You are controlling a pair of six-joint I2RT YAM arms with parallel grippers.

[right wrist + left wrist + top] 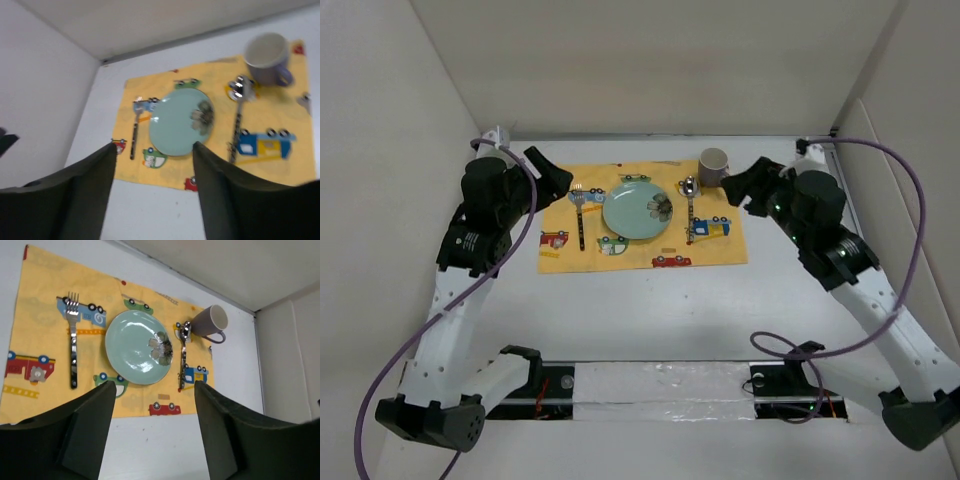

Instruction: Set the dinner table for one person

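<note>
Bench (650, 320) fills enclosure, cloth (730, 252) at far centre bearing plate (638, 210), fork (579, 225), spoon (689, 205), mug (713, 165); left jaws and right jaws apart, empty, flanking cloth; right jaws, well above mug, can't topple it on withdrawal.

A yellow car-print cloth (715, 250) carries a pale green plate (640, 210) at its centre, with a fork (580, 222) at the plate's nine o'clock, a spoon (689, 205) at three o'clock, and a grey mug (714, 166) at one o'clock on the cloth's corner.

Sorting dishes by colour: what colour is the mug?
The mug is greyish purple outside, pale inside; clearest in the left wrist view.
</note>
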